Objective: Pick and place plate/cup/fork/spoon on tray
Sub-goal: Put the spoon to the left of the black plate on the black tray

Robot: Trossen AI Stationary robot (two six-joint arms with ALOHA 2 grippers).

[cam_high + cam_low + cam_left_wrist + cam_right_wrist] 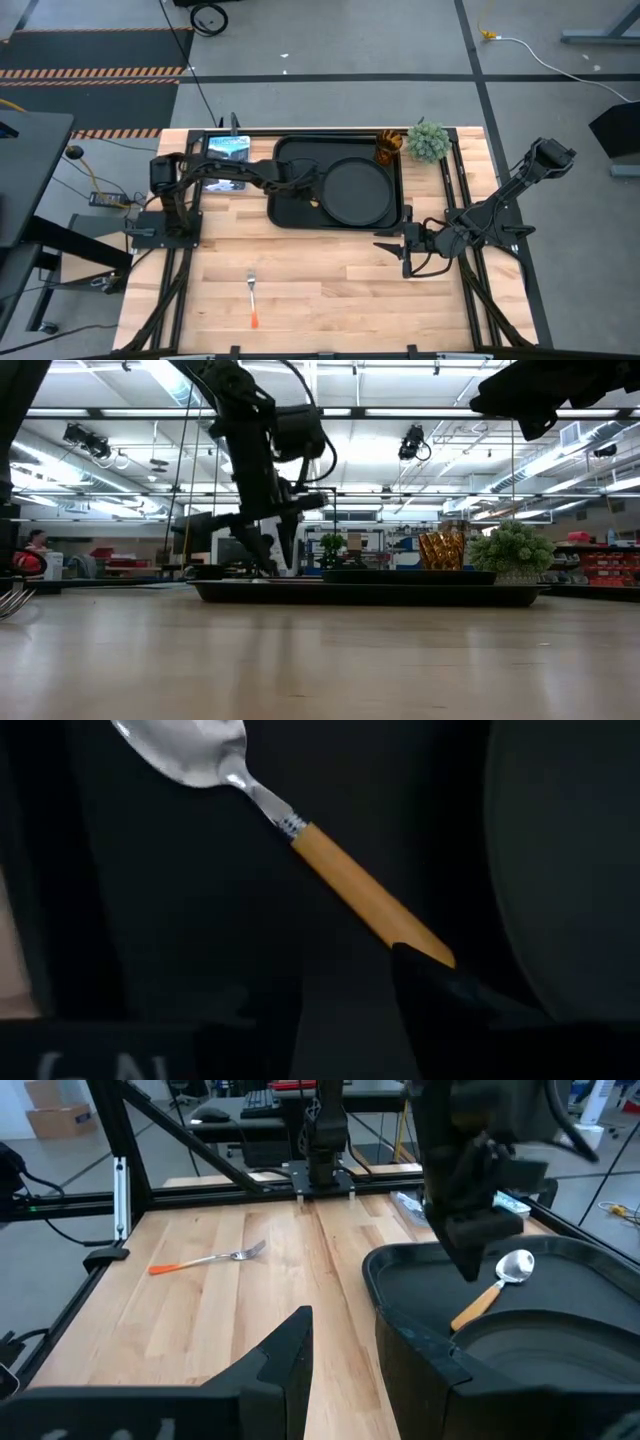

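Note:
The spoon (pixel 360 890) lies on the black tray (pixel 285 150), left of the round plate (pixel 355 190) that sits in the tray's right half. In the right wrist view the spoon's (pixel 490 1292) bowl points to the table's far side. My left gripper (pixel 345 970) is open just above the handle's free end. The amber cup (pixel 388 148) stands in the tray's far right corner. The fork (pixel 252 295) lies on the bare wood near the front edge. My right gripper (pixel 400 245) is open and empty by the tray's near right corner. My left gripper points down over the free end of the spoon's orange handle (pixel 425 945). One fingertip (pixel 420 980) covers that end. I cannot tell whether it touches. The spoon lies flat on the tray.
A green potted plant (pixel 428 140) stands off the tray's far right corner. A blue-white picture card (pixel 225 150) lies left of the tray under my left arm. Open wood stretches between the tray and the front edge, around the fork.

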